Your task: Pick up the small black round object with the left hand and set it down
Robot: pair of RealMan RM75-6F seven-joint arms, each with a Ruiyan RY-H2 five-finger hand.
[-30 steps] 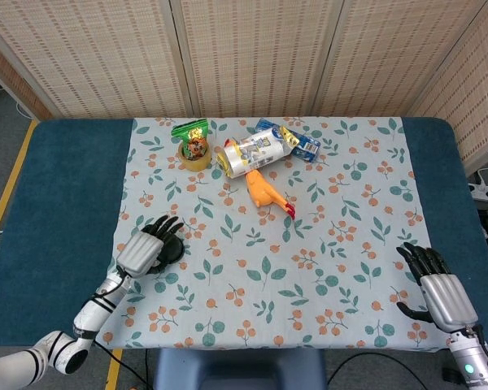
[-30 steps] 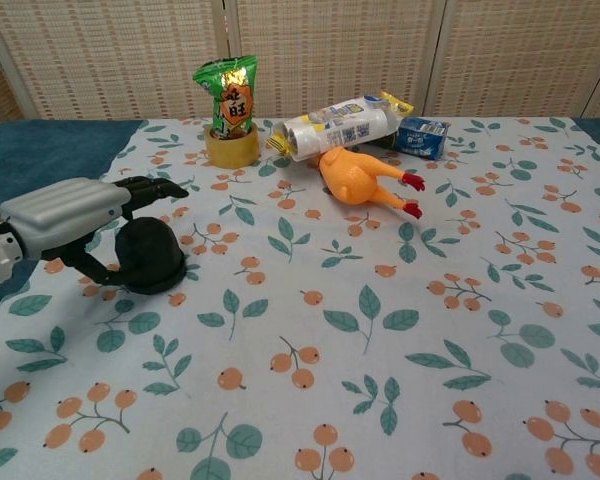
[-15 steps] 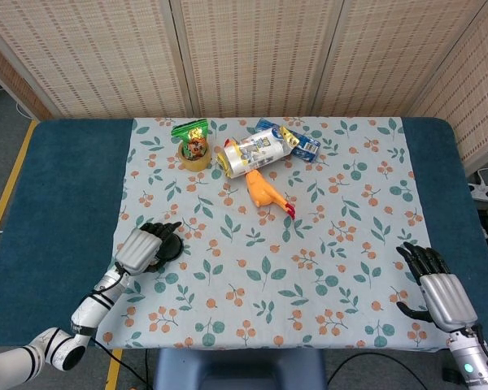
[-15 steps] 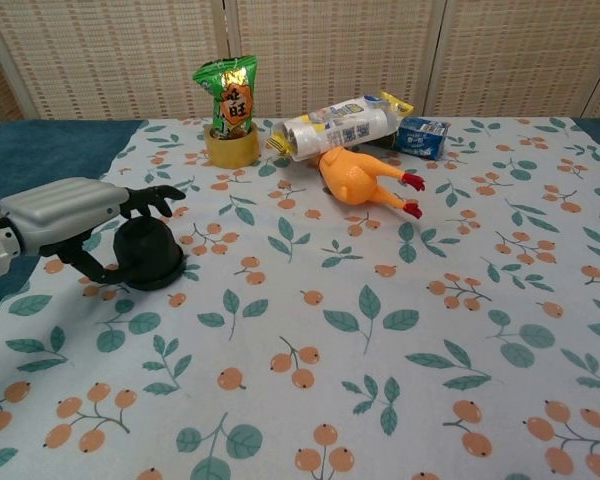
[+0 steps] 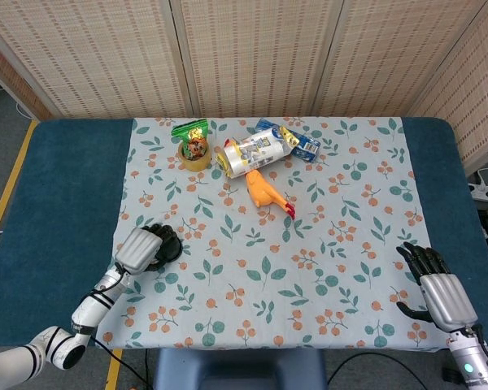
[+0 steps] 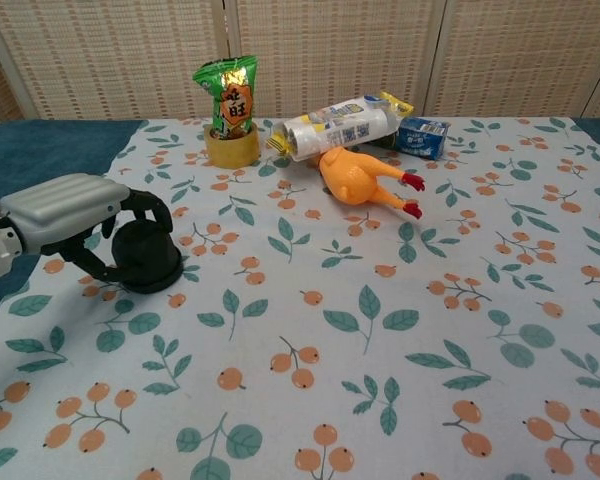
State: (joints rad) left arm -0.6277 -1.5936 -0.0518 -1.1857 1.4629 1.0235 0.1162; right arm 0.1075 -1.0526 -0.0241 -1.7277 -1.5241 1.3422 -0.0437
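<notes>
Our left hand (image 6: 75,218) curls around the black object (image 6: 148,255) on the counter (image 5: 57,187); lifting and placing remain.

Small black domed round object (image 6: 146,258) sits flat on floral tablecloth (image 6: 380,330), left-front area, left hand (image 6: 75,215) fingers curled over it.

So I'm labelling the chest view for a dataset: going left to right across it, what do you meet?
left hand curled over the black round object → green snack bag → white wrapped roll → blue carton
</notes>
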